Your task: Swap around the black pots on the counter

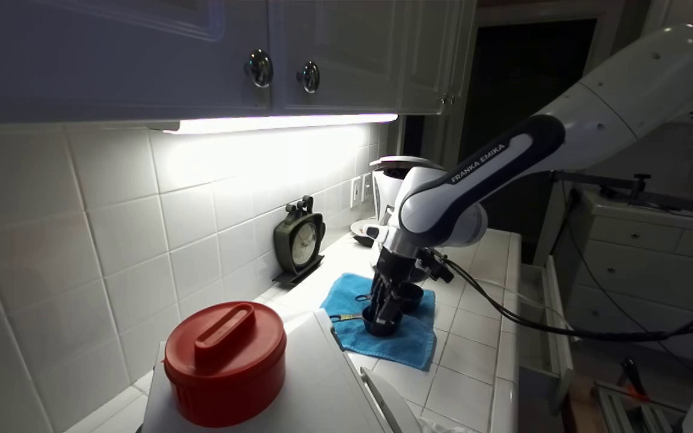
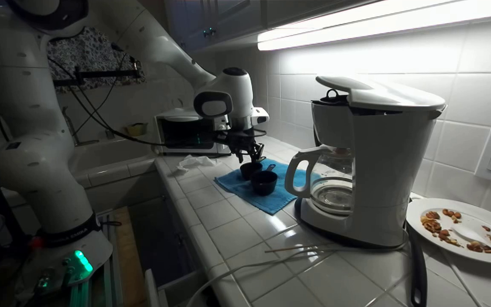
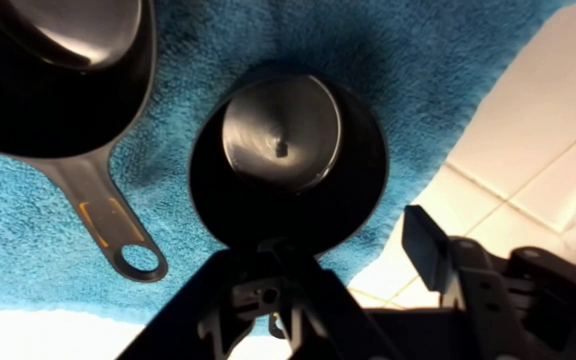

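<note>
Pots [image 2: 264, 182], two, round and black, stand upright on a blue towel [image 1: 388, 346] spread over the white-tiled desk [image 2: 220, 232], a narrow band of cloth showing between their rims in the wrist view. Both handles [image 1: 346, 317] point toward the tiled wall [image 1: 124, 240], so each pot's long axis runs across the desk. Above one pot is the tool [image 3: 350, 247], fingers partway apart, holding nothing. Bare tile runs from the towel to the desk's front edge, near which a crumpled white sheet [image 2: 196, 162] lies. A coffee maker [image 2: 382, 170] stands close to the towel on one side, a white appliance [image 1: 316, 373] carrying a red container [image 1: 226, 373] on the other.
</note>
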### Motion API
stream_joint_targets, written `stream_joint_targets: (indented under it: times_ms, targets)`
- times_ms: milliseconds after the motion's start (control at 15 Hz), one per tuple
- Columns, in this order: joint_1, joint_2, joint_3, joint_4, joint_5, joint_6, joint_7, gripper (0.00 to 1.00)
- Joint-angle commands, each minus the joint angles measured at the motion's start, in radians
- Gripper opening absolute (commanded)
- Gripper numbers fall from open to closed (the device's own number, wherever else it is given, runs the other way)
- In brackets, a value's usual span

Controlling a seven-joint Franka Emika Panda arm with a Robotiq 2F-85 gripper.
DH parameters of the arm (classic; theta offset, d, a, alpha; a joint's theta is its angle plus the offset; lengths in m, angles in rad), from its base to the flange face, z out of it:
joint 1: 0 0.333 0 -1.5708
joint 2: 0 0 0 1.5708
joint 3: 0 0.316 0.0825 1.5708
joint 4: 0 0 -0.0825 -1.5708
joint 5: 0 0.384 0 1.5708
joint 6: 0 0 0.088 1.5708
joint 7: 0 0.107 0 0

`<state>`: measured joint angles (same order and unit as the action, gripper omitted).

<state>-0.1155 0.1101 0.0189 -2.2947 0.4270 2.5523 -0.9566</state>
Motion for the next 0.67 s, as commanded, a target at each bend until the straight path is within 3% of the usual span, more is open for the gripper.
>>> stream_joint_targets:
  times_ms: [0,133,400,600]
  targets:
    - [0.013,-0.004,-0.007,0.002,-0.041,-0.028,0.021,0.22]
    - [0.012,-0.007,-0.015,0.001,-0.057,-0.024,0.054,0.07]
    - [0.011,-0.006,-0.028,0.003,-0.107,-0.037,0.108,0.01]
    - [0.006,-0.018,-0.029,0.005,-0.088,-0.045,0.102,0.04]
